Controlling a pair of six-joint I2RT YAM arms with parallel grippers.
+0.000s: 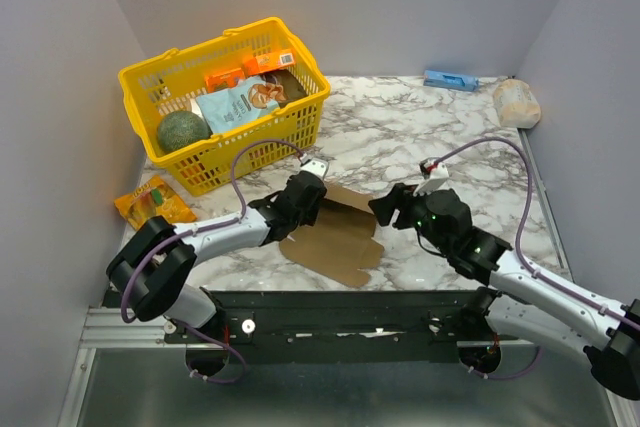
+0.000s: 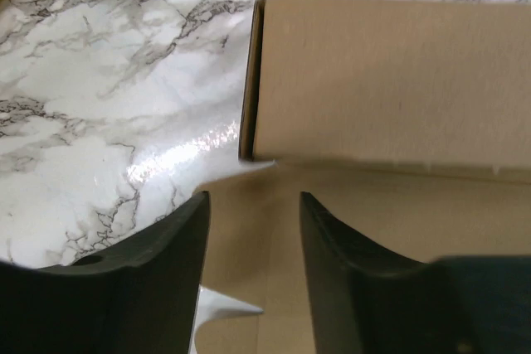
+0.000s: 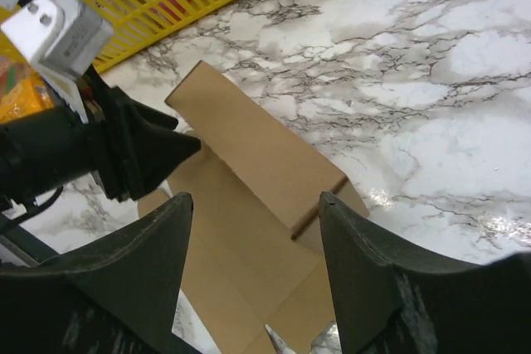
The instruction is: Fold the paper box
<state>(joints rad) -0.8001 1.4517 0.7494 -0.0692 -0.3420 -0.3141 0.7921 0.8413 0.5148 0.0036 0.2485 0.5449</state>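
Observation:
The paper box (image 1: 338, 247) is a flat brown cardboard sheet lying on the marble table between the two arms. In the left wrist view one panel of the paper box (image 2: 390, 80) stands folded up from the rest. My left gripper (image 1: 316, 211) hovers over the sheet's left part; in its wrist view the left gripper (image 2: 253, 205) is open, with nothing between the fingers. My right gripper (image 1: 377, 209) sits at the sheet's right edge. Its wrist view shows the right gripper (image 3: 255, 201) open above the cardboard (image 3: 249, 151), facing the left gripper (image 3: 153, 151).
A yellow basket (image 1: 300, 122) at the back left holds a green round item (image 1: 182, 131) and printed packets. An orange packet (image 1: 152, 202) lies on the table at the left. A small blue box (image 1: 450, 79) and a pale bag (image 1: 516, 102) sit at the back right.

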